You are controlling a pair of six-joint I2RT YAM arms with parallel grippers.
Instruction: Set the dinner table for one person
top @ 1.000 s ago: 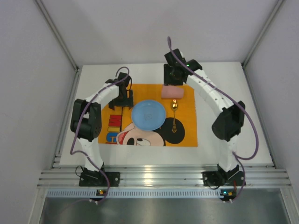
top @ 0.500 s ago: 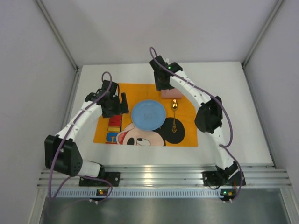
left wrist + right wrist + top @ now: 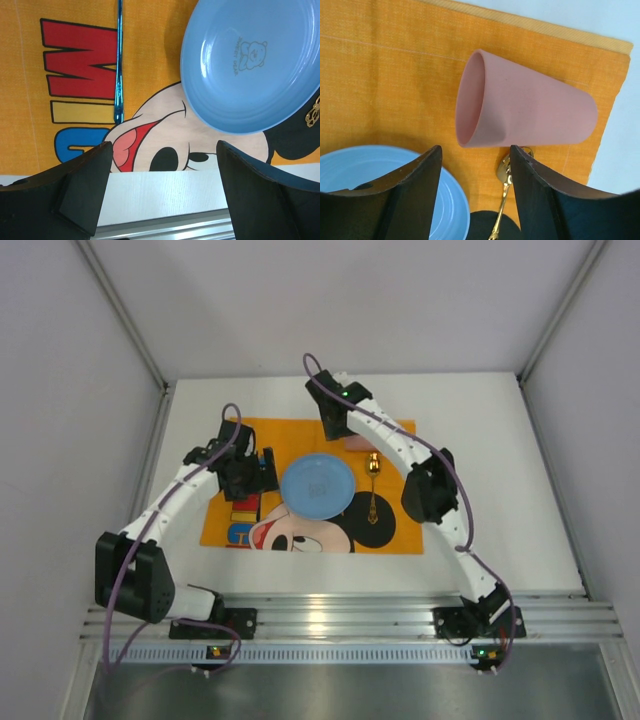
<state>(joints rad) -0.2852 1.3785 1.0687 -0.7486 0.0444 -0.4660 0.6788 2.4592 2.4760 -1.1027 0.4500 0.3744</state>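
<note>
**Cup step: right arm lining up on the tipped cup**

Right pincer is hovering spread over the pink cup, which is lying on its side on the orange placemat, near the blue plate and gold spoon. Next move, as I read it: descending, pinching the cup wall, standing it upright. Left pincer is also spread, holding nothing. The white counter is lying beneath the mat and both pincers, a strip of it showing between the left fingers.
</note>
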